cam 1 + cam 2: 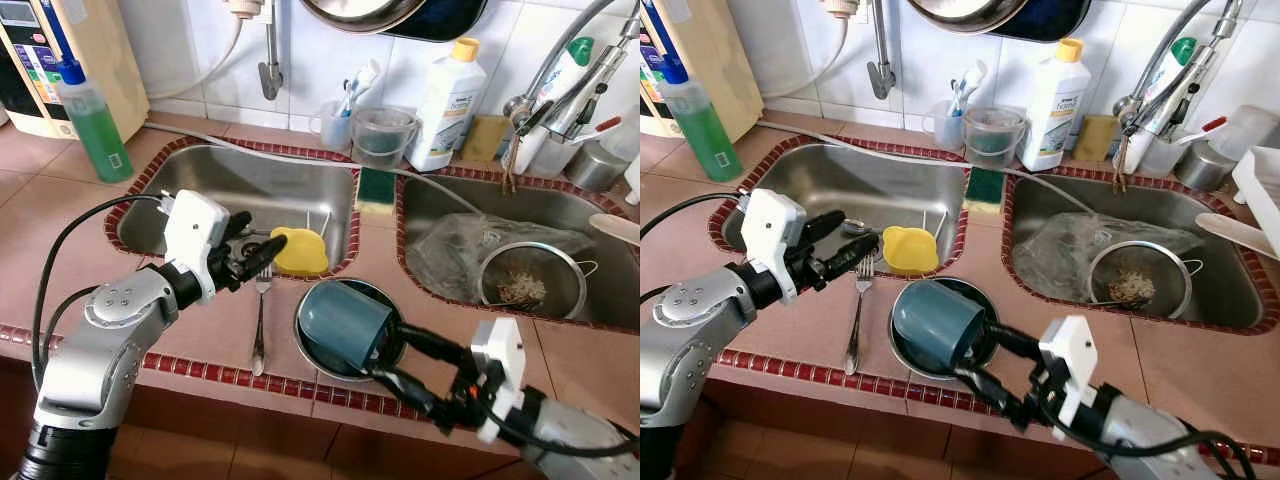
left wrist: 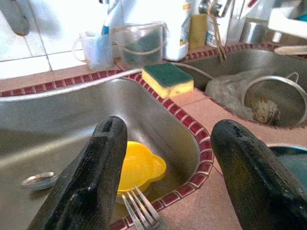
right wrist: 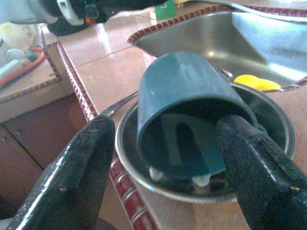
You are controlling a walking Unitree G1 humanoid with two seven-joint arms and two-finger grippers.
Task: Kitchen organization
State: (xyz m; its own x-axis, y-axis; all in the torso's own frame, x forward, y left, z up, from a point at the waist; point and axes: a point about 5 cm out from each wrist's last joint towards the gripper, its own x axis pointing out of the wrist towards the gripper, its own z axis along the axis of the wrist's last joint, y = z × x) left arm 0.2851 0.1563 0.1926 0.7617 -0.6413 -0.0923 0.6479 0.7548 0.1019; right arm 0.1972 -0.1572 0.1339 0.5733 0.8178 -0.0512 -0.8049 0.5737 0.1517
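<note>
— Nearest to us, what do you see?

— Right gripper (image 1: 385,358), low at the front edge of the desk (image 1: 60,205). Its jaws stand apart, released, one finger on each side of the teal cup (image 1: 343,320). I cannot tell if the fingers already touch it.

— And where is the cup?

— It lies tilted on its side in the round steel bowl (image 1: 392,352), which sits on the desk close to the front edge, before the strip between the two sinks.

— The left gripper?

— Left gripper (image 1: 258,252) hovers over the near rim of the left sink (image 1: 200,190), above the tines of the fork (image 1: 260,320). Its jaws are also open and hold nothing.

— So how far is the organizing?

— I judge it is at an early stage. The fork lies loose on the desk, a yellow dish (image 1: 299,252) rests in the left sink, a strainer (image 1: 530,282) with scraps and a plastic bag (image 1: 450,250) fill the right sink, and a sponge (image 1: 376,189) sits on the divider. Nothing looks put away yet.

— Is there room to move?

— Not much. The bowl is near the front edge, so a push could tip it off. The desk to the left of the fork is open. The back edge is crowded with a white bottle (image 1: 447,103), a green soap bottle (image 1: 92,118) and cups.
</note>
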